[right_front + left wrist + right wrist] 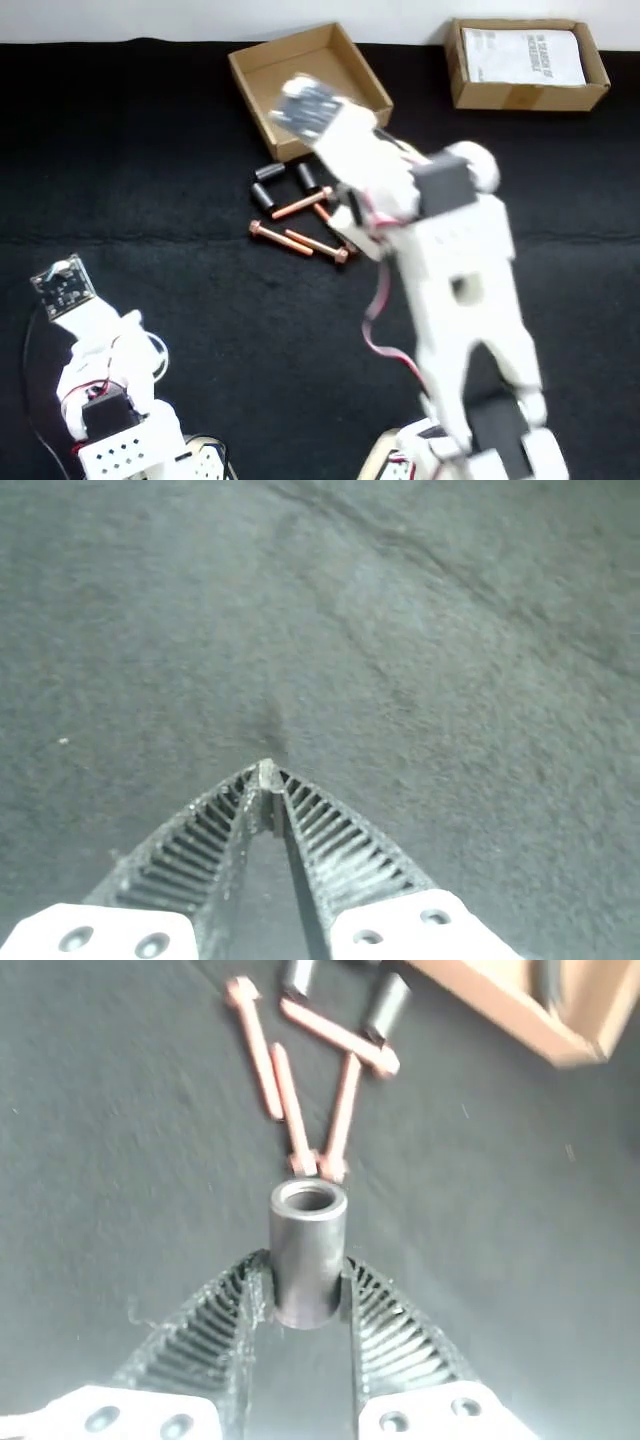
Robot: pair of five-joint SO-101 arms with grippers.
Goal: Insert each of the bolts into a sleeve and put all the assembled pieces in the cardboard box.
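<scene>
right gripper (306,1272) pinches a sleeve (308,1245) just beside the bolts (288,1105); left gripper (266,778), jaws pressed together, hangs well apart from those bolts.

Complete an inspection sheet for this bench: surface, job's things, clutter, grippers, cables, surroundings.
Surface: black cloth tabletop, creased.
Job's things: copper-coloured metal bolts and dark cylindrical metal sleeves loose beside open brown cardboard box.
Clutter: second cardboard box holding white printed sheet.
Grippers: right gripper shut on another dark sleeve; left gripper shut, empty.
Cables: red cable beside right arm.
Surroundings: pale strip beyond table's far edge.
</scene>
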